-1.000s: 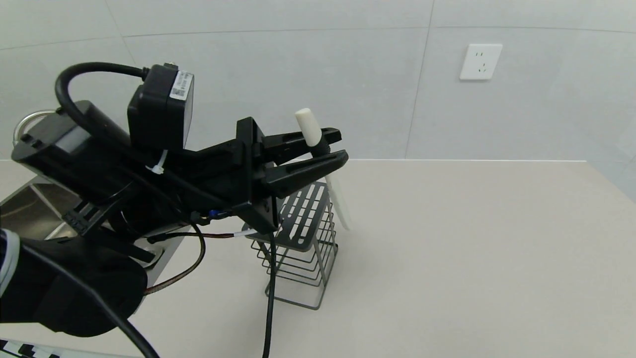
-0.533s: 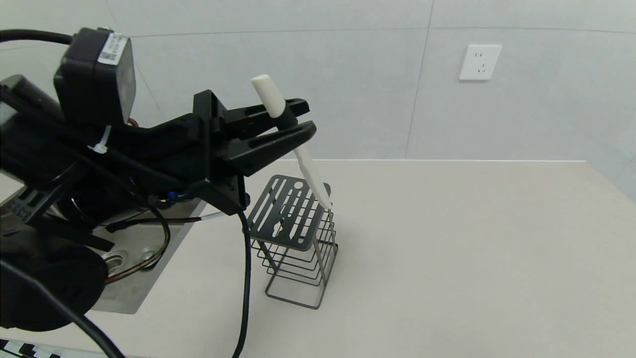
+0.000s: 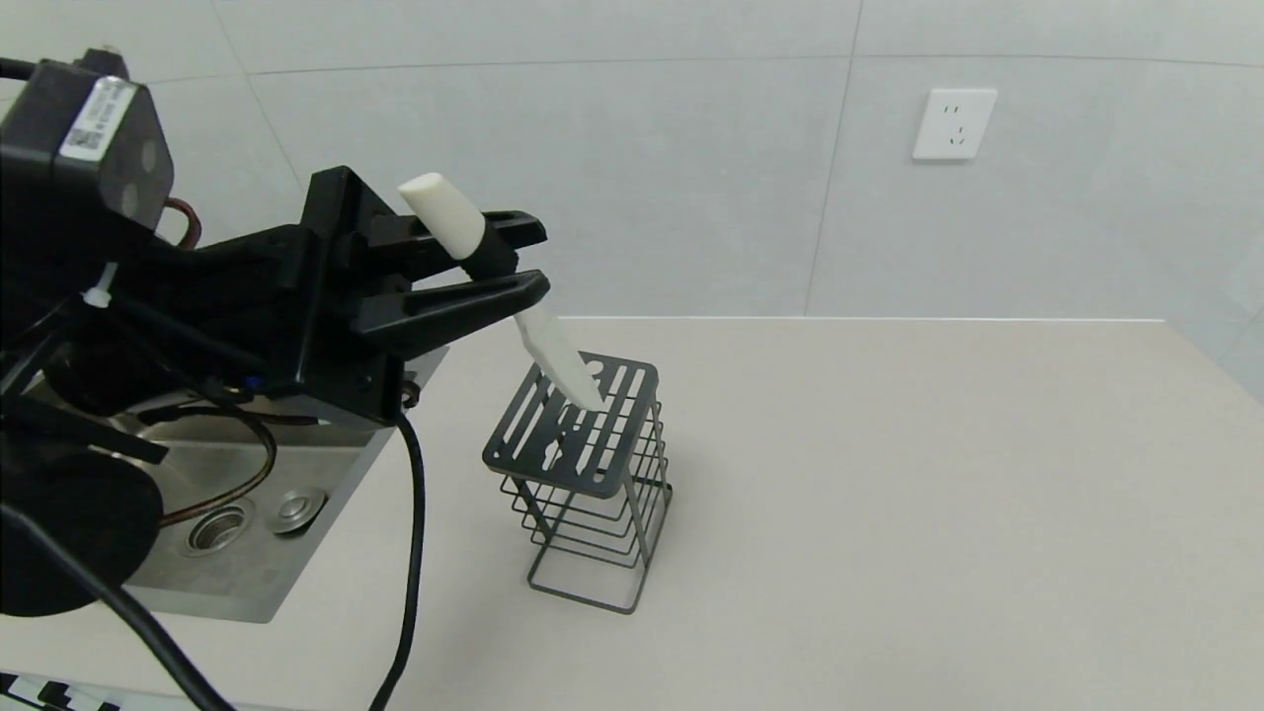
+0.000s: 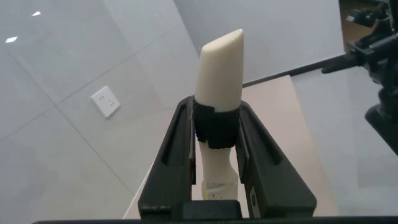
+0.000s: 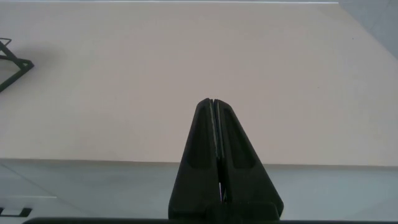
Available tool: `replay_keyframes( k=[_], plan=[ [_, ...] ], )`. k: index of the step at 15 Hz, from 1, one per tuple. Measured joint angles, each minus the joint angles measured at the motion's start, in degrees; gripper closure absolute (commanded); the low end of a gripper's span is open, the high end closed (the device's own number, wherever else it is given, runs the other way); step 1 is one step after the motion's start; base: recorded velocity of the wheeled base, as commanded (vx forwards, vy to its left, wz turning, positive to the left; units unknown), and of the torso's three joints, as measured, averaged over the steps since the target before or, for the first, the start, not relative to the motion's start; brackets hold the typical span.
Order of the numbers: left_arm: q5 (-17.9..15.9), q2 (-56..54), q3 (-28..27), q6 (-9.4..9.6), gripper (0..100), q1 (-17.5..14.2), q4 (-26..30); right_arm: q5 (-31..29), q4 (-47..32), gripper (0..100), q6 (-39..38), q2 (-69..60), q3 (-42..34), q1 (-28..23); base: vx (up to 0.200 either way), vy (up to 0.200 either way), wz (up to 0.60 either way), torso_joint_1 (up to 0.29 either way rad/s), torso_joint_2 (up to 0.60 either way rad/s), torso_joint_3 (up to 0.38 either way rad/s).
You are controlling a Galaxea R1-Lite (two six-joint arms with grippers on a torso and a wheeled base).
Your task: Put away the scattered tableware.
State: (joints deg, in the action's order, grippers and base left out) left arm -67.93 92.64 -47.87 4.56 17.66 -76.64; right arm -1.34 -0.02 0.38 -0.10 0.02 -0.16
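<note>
The left gripper point(image 3: 528, 259) is clamped on a white knife point(image 3: 556, 357) at the joint of handle and blade. It holds the knife tilted, handle up, with the tip over the slotted top of the wire rack point(image 3: 592, 538); whether the tip touches cannot be told. The rack stands on the countertop point(image 3: 889, 494) toward its left side, just beside the sink point(image 3: 247, 464). The right gripper point(image 5: 213, 102) has its fingers pressed together on nothing, above the countertop's near edge.

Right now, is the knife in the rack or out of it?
Out. The left gripper holds the knife tilted, tip over the slotted top of the rack; whether it touches a slot, I cannot tell.
</note>
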Motion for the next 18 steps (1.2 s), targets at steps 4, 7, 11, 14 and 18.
replay_keyframes(
  k=[4,7,11,14,18],
  plan=[
    [-1.35,4.89,-5.35,-1.08,100,0.00,0.01,0.01,-0.07,100,-0.06,-0.01,0.00,0.00,0.000,0.000,0.00,0.000,0.00,0.000],
    [-4.74,8.06,-7.28,-2.43,100,0.35,0.04,0.01,-0.11,100,-0.62,-0.01,0.00,-0.02,0.000,0.000,0.00,0.000,0.00,0.000],
    [-7.67,9.59,-10.18,-4.51,100,0.00,0.04,0.01,-0.13,100,-0.67,-0.01,-0.02,-0.02,0.000,0.000,0.00,0.000,0.00,0.000],
    [-8.39,11.06,-14.42,-6.30,100,-1.16,0.00,0.04,-0.13,100,-0.69,-0.01,-0.02,-0.02,0.000,0.000,0.00,0.000,0.00,0.000],
    [-11.53,14.42,-18.36,-6.74,100,-2.29,-0.07,0.09,-0.13,100,-0.69,-0.01,-0.02,-0.02,0.000,0.000,0.00,0.000,0.00,0.000]
  ],
)
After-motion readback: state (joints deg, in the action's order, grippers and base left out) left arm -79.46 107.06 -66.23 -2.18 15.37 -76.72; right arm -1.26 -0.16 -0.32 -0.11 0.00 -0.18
